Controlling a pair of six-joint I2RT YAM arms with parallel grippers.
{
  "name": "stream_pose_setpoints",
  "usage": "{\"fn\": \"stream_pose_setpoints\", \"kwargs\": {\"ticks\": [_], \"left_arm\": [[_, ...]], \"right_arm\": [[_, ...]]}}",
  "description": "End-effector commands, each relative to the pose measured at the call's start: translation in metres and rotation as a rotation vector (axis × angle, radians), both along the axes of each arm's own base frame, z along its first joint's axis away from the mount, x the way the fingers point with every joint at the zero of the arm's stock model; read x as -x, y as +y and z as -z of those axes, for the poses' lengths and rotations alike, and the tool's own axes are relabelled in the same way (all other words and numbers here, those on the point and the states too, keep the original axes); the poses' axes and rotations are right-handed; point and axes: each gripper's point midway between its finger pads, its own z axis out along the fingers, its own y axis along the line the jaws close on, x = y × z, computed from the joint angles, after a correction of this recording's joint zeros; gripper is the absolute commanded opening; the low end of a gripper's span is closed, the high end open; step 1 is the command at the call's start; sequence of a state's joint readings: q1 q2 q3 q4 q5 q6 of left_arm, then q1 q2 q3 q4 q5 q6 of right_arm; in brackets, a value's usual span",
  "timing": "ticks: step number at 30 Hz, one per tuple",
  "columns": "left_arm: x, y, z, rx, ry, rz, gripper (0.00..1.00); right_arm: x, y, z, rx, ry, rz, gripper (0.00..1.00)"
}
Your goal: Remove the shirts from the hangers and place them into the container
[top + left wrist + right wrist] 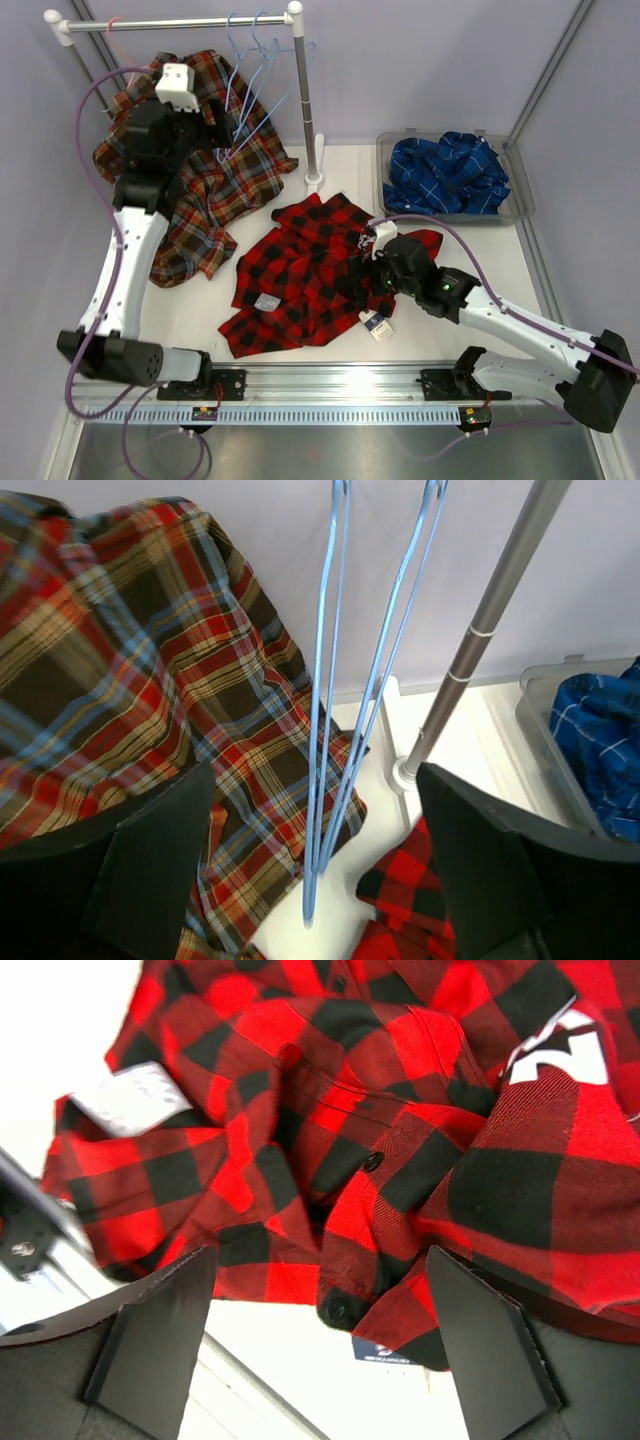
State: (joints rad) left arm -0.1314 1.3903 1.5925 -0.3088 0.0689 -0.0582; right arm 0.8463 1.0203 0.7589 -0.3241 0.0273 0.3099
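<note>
A: Which arm is placed for the red-and-black buffalo-check shirt (pixel 300 275)?
B: The right. The shirt lies crumpled on the table just in front of the rack post (pixel 305 100), its length running left to right. The right gripper (pixel 320 1300) hangs over its right end, jaws spread wide, gripping nothing
A: And the left gripper (pixel 315 820)?
B: Spread and empty too, up left of the post by the brown plaid shirt (pixel 205 190). The container (pixel 524 185) sits right of the post, on the right arm's side

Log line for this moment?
blue shirt: in container | red-black shirt: under open right end effector | brown shirt: draped below rack | left end effector: open by empty blue hangers
</note>
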Motion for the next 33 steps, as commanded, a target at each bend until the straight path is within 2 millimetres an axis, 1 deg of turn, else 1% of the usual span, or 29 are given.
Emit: {"fn": "stream_pose_setpoints", "kwargs": {"ticks": [1,2,3,4,5,6,7,8,9,10,11,12,13,14,15,16,17,18,19,21,22,23,24,26,27,28,31,32,33], "left_arm": [[0.038,0.018,-0.027,0.001,-0.054,-0.065,0.92],[0.051,0.020,-0.032,0.001,-0.066,-0.069,0.99],[0.058,0.027,-0.030,0.000,-0.057,-0.100,0.99],[0.071,0.031,-0.023,0.006,-0.034,-0.122,0.99],[0.070,0.032,-0.013,0.004,-0.005,-0.125,0.99],[0.084,0.034,-0.016,0.006,-0.018,-0.131,0.99],[0.092,0.036,-0.010,0.005,-0.006,-0.134,0.99],[0.098,0.037,0.008,0.002,0.027,-0.137,0.99],[0.105,0.039,0.015,0.003,0.033,-0.147,0.99],[0.122,0.043,0.011,0.016,0.003,-0.155,0.99],[0.127,0.042,0.031,0.023,0.037,-0.157,0.99],[0.134,0.041,0.037,0.030,0.037,-0.147,0.99],[0.149,0.043,0.033,0.040,0.006,-0.146,0.99],[0.152,0.043,0.052,0.044,0.037,-0.147,0.99],[0.157,0.044,0.057,0.046,0.035,-0.149,0.99],[0.166,0.046,0.056,0.053,0.008,-0.155,0.99],[0.167,0.048,0.071,0.047,0.026,-0.170,0.99],[0.167,0.050,0.070,0.049,-0.001,-0.180,0.99],[0.172,0.056,0.068,0.049,-0.036,-0.206,0.99],[0.172,0.058,0.078,0.050,-0.043,-0.217,0.99],[0.174,0.058,0.074,0.054,-0.060,-0.213,0.99],[0.174,0.057,0.074,0.057,-0.062,-0.209,0.99],[0.175,0.056,0.075,0.056,-0.060,-0.206,0.99],[0.176,0.057,0.078,0.059,-0.058,-0.208,0.99],[0.176,0.056,0.081,0.059,-0.052,-0.208,0.99],[0.176,0.056,0.082,0.060,-0.050,-0.205,0.99],[0.179,0.055,0.080,0.063,-0.061,-0.197,0.99],[0.179,0.055,0.080,0.063,-0.062,-0.200,0.99],[0.181,0.055,0.077,0.064,-0.070,-0.201,0.99]], "right_arm": [[-0.015,0.013,0.001,0.029,-0.038,0.015,0.98],[-0.022,0.020,0.007,0.047,-0.039,0.030,0.99],[-0.024,0.025,0.012,0.062,-0.031,0.031,0.99],[-0.028,0.036,0.022,0.093,-0.020,0.026,0.99],[-0.033,0.038,0.014,0.084,-0.037,0.045,0.99],[-0.033,0.048,0.031,0.130,-0.018,0.034,0.99],[-0.036,0.053,0.035,0.149,-0.027,0.043,0.99],[-0.042,0.060,0.033,0.160,-0.054,0.057,0.99],[-0.044,0.069,0.047,0.186,-0.045,0.051,1.00],[-0.045,0.076,0.051,0.191,-0.039,0.043,1.00],[-0.049,0.085,0.051,0.178,-0.028,0.049,0.99],[-0.051,0.088,0.069,0.211,0.000,0.054,0.99],[-0.052,0.091,0.075,0.218,0.012,0.059,0.99],[-0.055,0.097,0.087,0.234,0.038,0.062,0.99],[-0.054,0.099,0.095,0.249,0.057,0.063,0.99],[-0.055,0.100,0.101,0.262,0.074,0.066,0.99],[-0.055,0.101,0.116,0.299,0.106,0.075,0.99],[-0.054,0.099,0.125,0.325,0.130,0.081,1.00],[-0.053,0.096,0.138,0.379,0.169,0.101,0.99],[-0.054,0.095,0.148,0.420,0.198,0.115,0.99],[-0.055,0.100,0.148,0.422,0.206,0.118,0.98],[-0.052,0.095,0.157,0.454,0.232,0.115,0.96],[-0.051,0.096,0.159,0.458,0.239,0.112,0.92],[-0.049,0.096,0.162,0.457,0.250,0.109,0.69],[-0.048,0.095,0.162,0.458,0.249,0.110,0.55],[-0.048,0.095,0.160,0.451,0.244,0.107,0.29],[-0.049,0.095,0.154,0.444,0.232,0.099,0.04],[-0.049,0.096,0.144,0.428,0.215,0.085,0.00],[-0.050,0.098,0.135,0.412,0.202,0.074,0.00]]}}
